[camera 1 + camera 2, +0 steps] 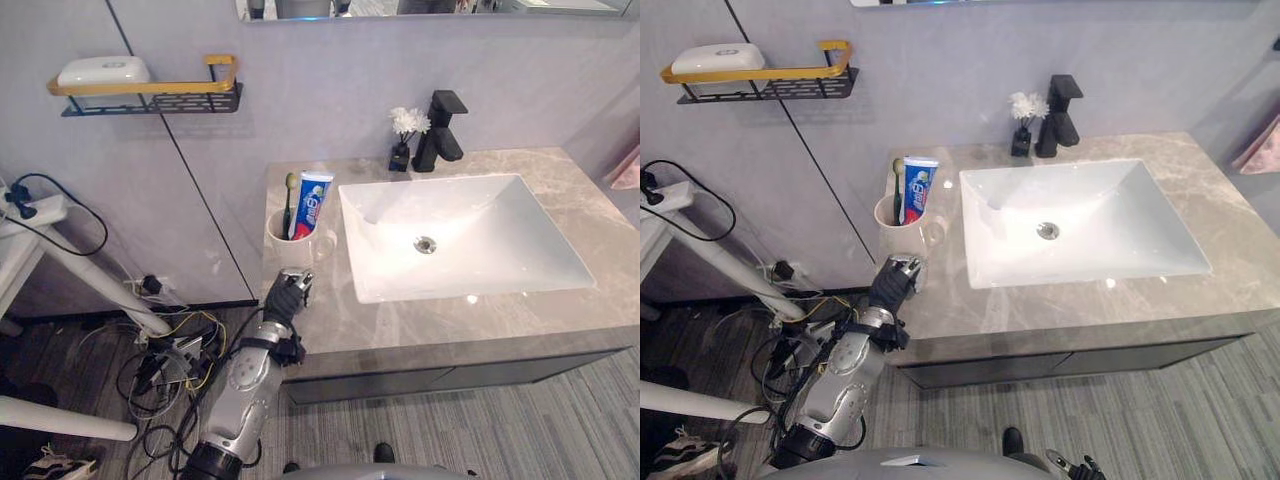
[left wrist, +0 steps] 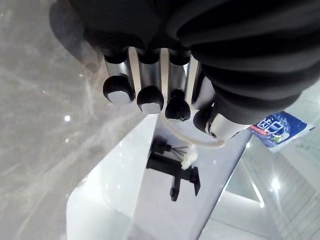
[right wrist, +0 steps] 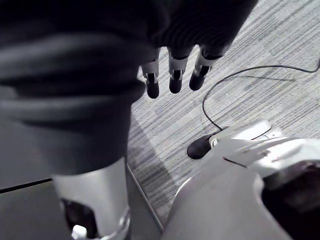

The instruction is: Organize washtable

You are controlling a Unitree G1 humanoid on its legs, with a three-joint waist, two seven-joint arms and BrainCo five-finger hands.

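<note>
Left hand (image 1: 289,293) at bench (image 1: 590,215) edge just before mug (image 1: 305,250) holding toothbrush (image 1: 289,200) and toothpaste tube (image 1: 313,200), fingers (image 2: 149,90) straight, together, empty; right hand (image 3: 175,75) hangs slack-fingered.

Glossy marble countertop (image 1: 420,320), matt faucet (image 1: 440,130)

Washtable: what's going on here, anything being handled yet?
Nothing is held yet. The robot's left hand sits at the counter's left front, close in front of the cup, fingers relaxed and gripping nothing. The cup holds a toothbrush and toothpaste. The right hand hangs open over the floor. The faucet and a small flower vase stand behind the sink.
</note>
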